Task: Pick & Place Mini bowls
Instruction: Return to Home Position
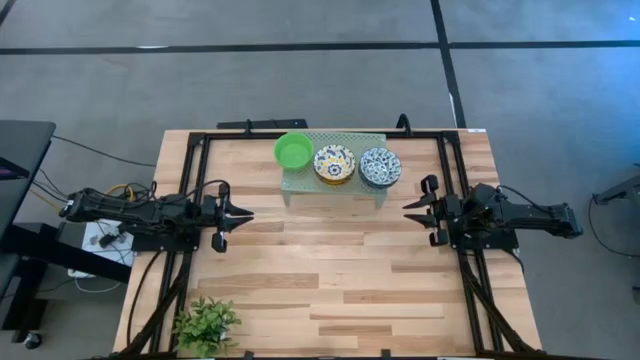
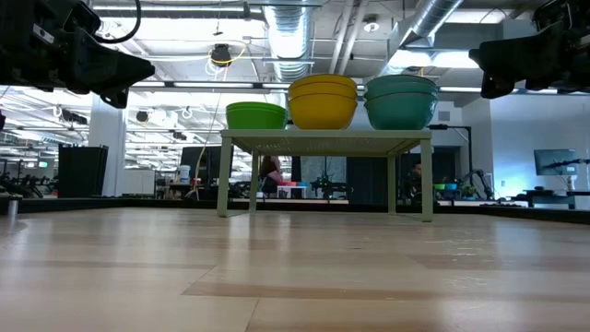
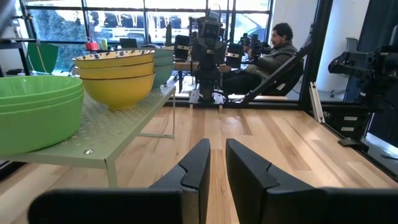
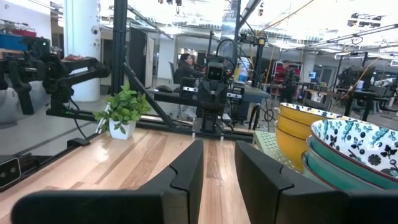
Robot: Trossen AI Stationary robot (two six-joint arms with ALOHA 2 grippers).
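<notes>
The mini bowls stand in three nested stacks on a pale green perforated rack point(image 1: 300, 183) at the table's far middle. The plain green stack point(image 1: 293, 150) is on the left. The yellow-blue floral stack point(image 1: 334, 164) is in the middle and the blue floral stack point(image 1: 380, 166) is on the right. The bottom bowl of each stack rests on the rack top point(image 2: 324, 140). My left gripper point(image 1: 248, 214) hovers level at the table's left side, slightly open and holding nothing point(image 3: 217, 144). My right gripper point(image 1: 407, 212) faces it from the right side, also open and holding nothing point(image 4: 219, 144).
A small leafy plant point(image 1: 205, 325) in a white pot stands at the near left corner. Black frame rails point(image 1: 462, 190) run along the table's left, right and far sides. Bare wood point(image 1: 330, 260) lies between the grippers and in front of the rack. A person point(image 3: 277, 43) sits beyond the table.
</notes>
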